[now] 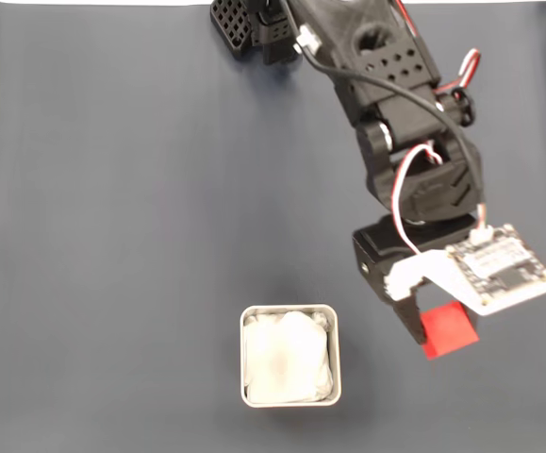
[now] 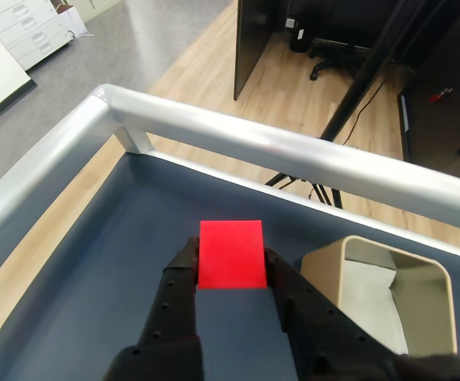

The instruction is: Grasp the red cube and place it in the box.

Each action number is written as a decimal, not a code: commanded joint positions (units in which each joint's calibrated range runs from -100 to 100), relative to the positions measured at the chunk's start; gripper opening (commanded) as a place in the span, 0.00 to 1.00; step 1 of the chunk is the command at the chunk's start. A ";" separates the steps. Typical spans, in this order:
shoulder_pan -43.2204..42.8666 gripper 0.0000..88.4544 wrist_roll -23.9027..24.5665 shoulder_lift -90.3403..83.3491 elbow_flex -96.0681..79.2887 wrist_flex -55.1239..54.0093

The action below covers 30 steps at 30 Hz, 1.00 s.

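The red cube (image 1: 449, 331) sits between the black fingers of my gripper (image 1: 435, 326), which is shut on it at the lower right of the fixed view. In the wrist view the red cube (image 2: 230, 254) fills the gap at the tips of my gripper (image 2: 230, 252), with a finger (image 2: 182, 274) pressed on each side. Whether it is lifted off the mat I cannot tell. The box (image 1: 289, 310), light grey with a white wrinkled lining, stands to the left of the cube in the fixed view. In the wrist view the box (image 2: 325, 266) lies to the right, apart from the gripper.
A dark blue-grey mat (image 1: 112, 236) covers the table. A silver rail (image 2: 293, 151) runs along the table's edge beyond the cube in the wrist view. The arm's base (image 1: 254, 28) stands at the top, and a camera board (image 1: 504, 269) juts out above the cube.
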<state>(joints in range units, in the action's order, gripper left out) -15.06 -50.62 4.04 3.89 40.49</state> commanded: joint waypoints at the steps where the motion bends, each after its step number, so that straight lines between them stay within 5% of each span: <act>1: 1.49 0.09 0.39 -6.20 -1.33 -0.08; 30: 9.80 0.09 1.32 -12.36 -6.90 -0.99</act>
<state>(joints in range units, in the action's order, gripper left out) -6.38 -49.60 -4.47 -3.44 40.49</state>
